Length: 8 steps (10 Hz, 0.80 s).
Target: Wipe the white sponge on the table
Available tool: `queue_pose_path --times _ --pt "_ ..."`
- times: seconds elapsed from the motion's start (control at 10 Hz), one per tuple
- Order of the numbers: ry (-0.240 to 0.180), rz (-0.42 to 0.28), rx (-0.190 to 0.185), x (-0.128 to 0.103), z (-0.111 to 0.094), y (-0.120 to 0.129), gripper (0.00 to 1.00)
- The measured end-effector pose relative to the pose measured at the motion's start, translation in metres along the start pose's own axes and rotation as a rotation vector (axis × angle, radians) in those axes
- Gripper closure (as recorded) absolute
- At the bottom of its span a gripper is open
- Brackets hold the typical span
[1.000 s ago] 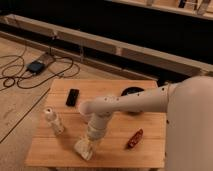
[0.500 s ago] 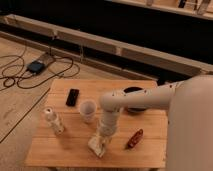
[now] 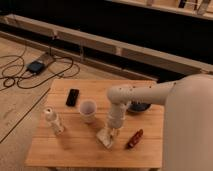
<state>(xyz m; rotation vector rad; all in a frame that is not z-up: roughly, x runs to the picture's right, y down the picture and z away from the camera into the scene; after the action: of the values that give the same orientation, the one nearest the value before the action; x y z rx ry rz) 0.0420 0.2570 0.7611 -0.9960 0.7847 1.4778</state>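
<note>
Clamped shut: the gripper [image 3: 109,133], gripping the white sponge [image 3: 104,140] and pressing it onto the desk [image 3: 75,150] directly beneath. Seemingly slanted, the sponge's long axis, from far-left to near-right. Open desk top to the gripper's left, likely room for a wiping stroke. Just right of it, a red object [image 3: 135,139]. Beyond and left, an upright paper cup [image 3: 88,110], contents unseen. Beyond and right, a dark bowl [image 3: 140,107], partly hidden, contents unseen.

Closed claw [image 3: 111,132] on the white sponge [image 3: 104,141], down on the table [image 3: 75,150], between paper cup [image 3: 88,110] and red object [image 3: 134,139].
</note>
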Motion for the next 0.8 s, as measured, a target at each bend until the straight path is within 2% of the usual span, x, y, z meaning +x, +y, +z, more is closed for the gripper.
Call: queue_pose_path --times 0.2,0.4,0.6,0.8 --pt "-0.028 0.057 0.001 -0.023 -0.013 -0.018 1.0" --pt "-0.057 0.077 -0.01 -0.041 -0.025 -0.024 1.0" --pt "-0.069 0.054 -0.013 -0.049 -0.032 -0.019 1.0" --pt "-0.048 0.012 0.001 -0.044 -0.028 -0.01 1.0"
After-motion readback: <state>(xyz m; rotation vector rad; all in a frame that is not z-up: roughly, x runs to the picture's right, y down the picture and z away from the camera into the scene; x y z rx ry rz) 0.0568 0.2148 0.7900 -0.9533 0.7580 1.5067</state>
